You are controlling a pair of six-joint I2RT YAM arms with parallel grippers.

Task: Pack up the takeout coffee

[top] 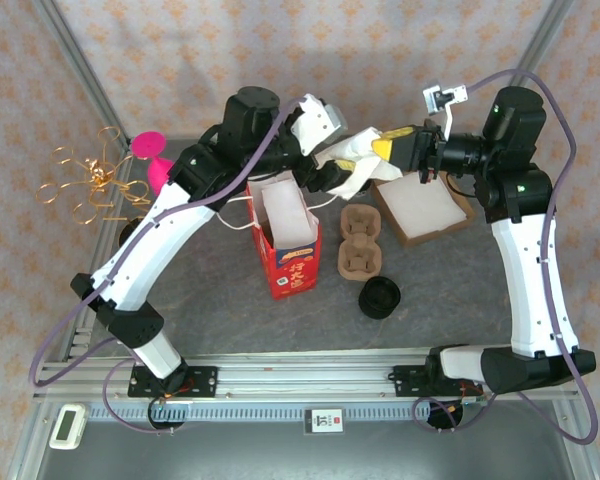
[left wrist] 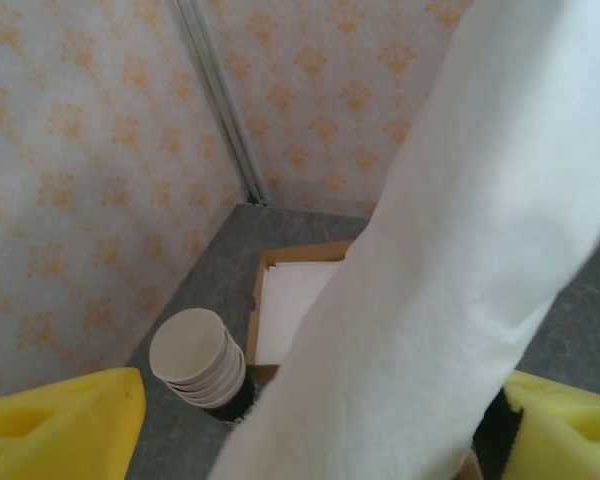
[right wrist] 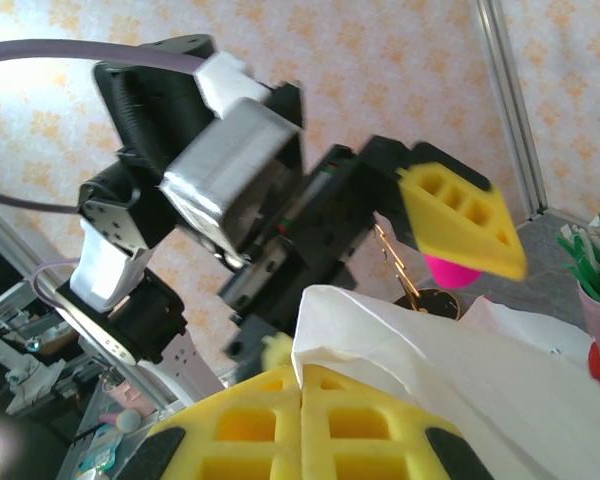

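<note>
Spanning the view, the grey bench (top: 450,300) carries a red paper bag (top: 292,268), upright and open, left of centre. A brown cardboard box (top: 412,240) holding white sheets (top: 428,205) sits toward the far right corner. A brown pulp cup carrier (top: 360,245) lies between bag and box. A black stack of nested cups (top: 380,297) stands beside the carrier, toward the near edge. Above the far half, a white paper napkin (top: 352,165) is held up: right fingers (right wrist: 300,420) pressed together, pinching it; left fingers (left wrist: 60,430) spread, one each side.
</note>
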